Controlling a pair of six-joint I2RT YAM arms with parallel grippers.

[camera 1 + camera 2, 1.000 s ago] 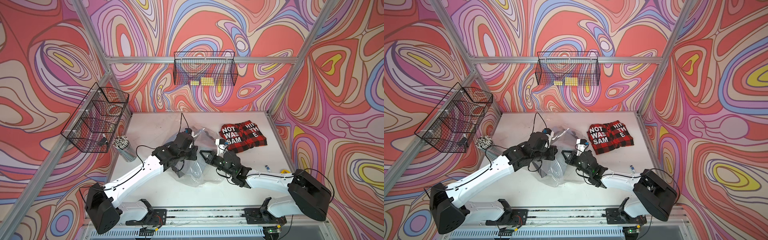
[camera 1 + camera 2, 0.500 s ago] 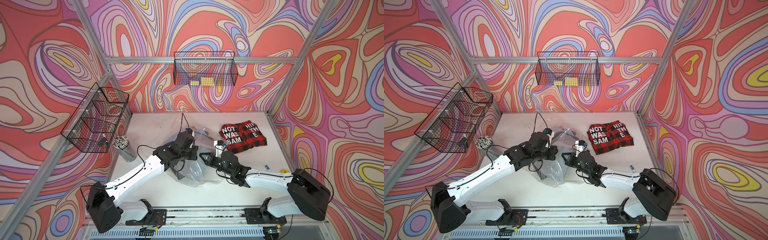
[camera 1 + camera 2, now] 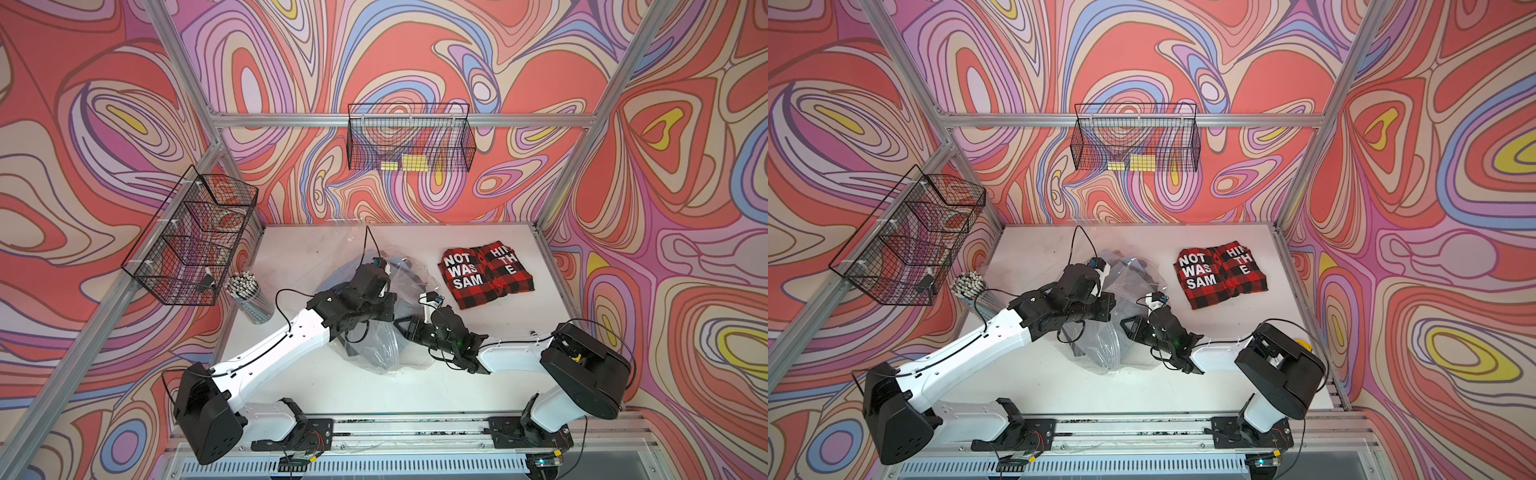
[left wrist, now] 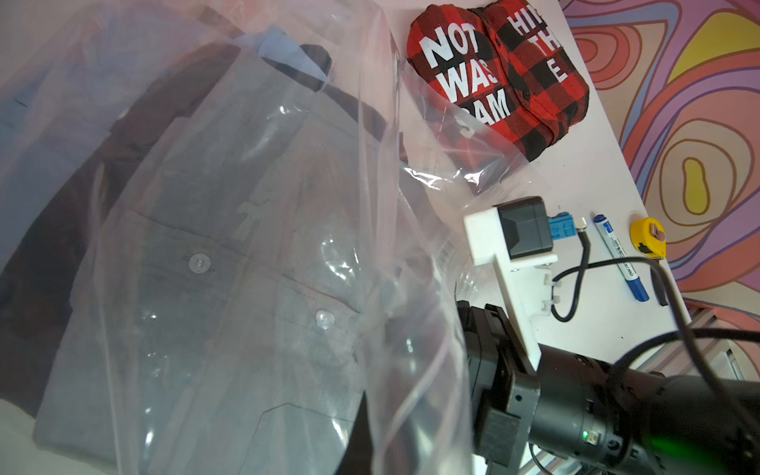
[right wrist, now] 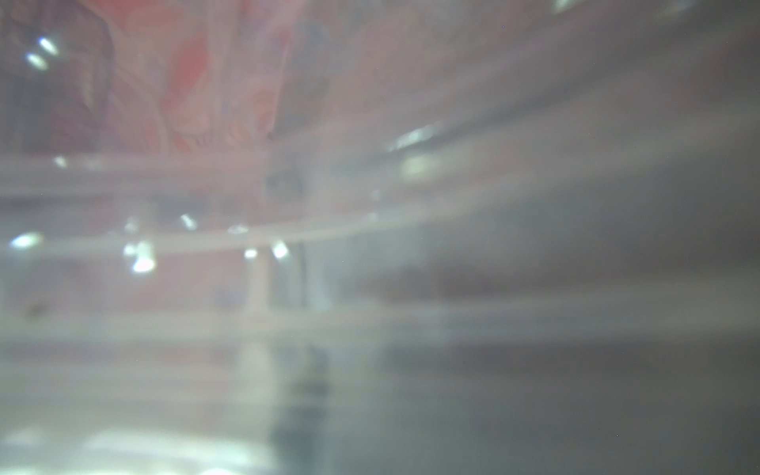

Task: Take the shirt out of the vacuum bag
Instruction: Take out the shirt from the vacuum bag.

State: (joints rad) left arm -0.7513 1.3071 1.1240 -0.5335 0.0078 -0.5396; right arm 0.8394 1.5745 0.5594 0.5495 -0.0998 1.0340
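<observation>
The vacuum bag (image 3: 374,353) (image 3: 1100,353) is a crinkly clear sack hanging in the middle of the table. A folded grey button shirt (image 4: 230,255) shows through its film, with darker and blue cloth behind it. My left gripper (image 3: 388,309) (image 3: 1106,309) is shut on the bag's upper film and holds it up; its jaws are hidden in the left wrist view. My right gripper (image 3: 401,326) (image 3: 1127,326) presses into the bag's right side. Its wrist view is only blurred plastic, hiding the fingers. A red-and-black plaid shirt (image 3: 484,274) (image 4: 501,70) lies outside the bag at the back right.
A cup of straws (image 3: 249,295) stands at the table's left edge below a wire basket (image 3: 195,237). A second wire basket (image 3: 409,143) hangs on the back wall. A blue marker (image 4: 621,257) and a yellow tape measure (image 4: 647,236) lie by the right edge.
My right gripper has moved lower at the bag's side. The left arm holds the bag in about the same place.
</observation>
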